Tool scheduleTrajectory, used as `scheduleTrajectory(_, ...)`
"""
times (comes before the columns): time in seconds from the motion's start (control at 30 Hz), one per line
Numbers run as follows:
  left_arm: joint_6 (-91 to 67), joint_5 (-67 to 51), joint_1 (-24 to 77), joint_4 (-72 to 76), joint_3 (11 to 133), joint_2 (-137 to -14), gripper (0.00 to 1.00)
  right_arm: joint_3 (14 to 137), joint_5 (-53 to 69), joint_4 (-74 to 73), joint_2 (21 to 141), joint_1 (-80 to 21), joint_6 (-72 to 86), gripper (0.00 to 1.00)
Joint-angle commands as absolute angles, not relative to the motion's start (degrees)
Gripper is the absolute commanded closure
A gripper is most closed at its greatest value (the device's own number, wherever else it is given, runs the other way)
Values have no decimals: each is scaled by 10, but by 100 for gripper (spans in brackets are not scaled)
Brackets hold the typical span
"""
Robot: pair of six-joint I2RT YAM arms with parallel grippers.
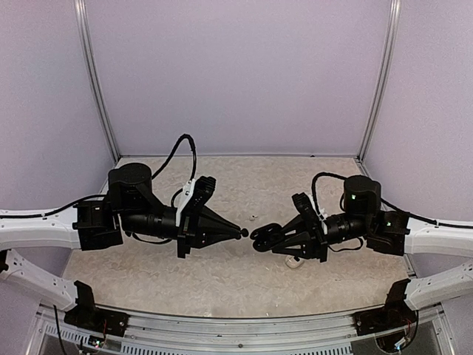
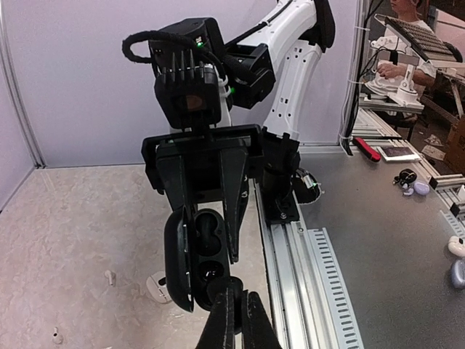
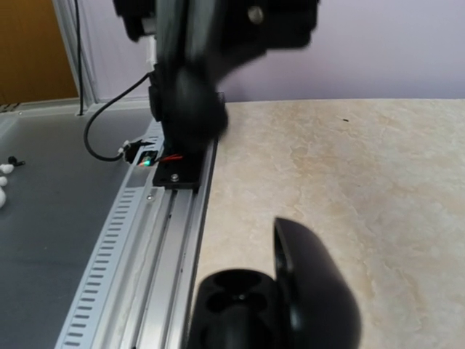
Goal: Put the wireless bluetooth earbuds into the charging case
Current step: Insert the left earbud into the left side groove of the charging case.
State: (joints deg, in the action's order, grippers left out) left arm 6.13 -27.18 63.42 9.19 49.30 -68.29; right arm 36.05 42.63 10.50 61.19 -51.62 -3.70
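Reaching level toward each other, left pincer (image 1: pixel 239 231) nips an earbud (image 1: pixel 244 232), right pincer (image 1: pixel 267 236) grips the open charging case (image 2: pixel 178 254)

Pale lilac walls (image 1: pixel 236 74) are rising behind and to either side of the left hand (image 1: pixel 242 232). A mottled beige surface (image 1: pixel 236 285) is spreading beneath it, metal posts (image 1: pixel 96 81) are standing in the far corners, and even light is falling throughout.

Right wrist view: the left arm (image 3: pixel 192 80) is a dark blur running off the top edge, and the open charging case (image 3: pixel 290 291) is cut off by the bottom edge. Left wrist view: the left pincer (image 2: pixel 232 292) is cropped at the bottom edge, the earbud it holds showing past its closed tips.
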Motion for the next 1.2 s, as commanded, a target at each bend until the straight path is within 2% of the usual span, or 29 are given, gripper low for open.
scheduleTrajectory(0.0,77,-276,653,105,519,-711,100,381,436,105,621,-531,-60,100)
scheduleTrajectory(1.17,110,-233,664,59,528,-748,100,396,433,109,614,-550,-71,100)
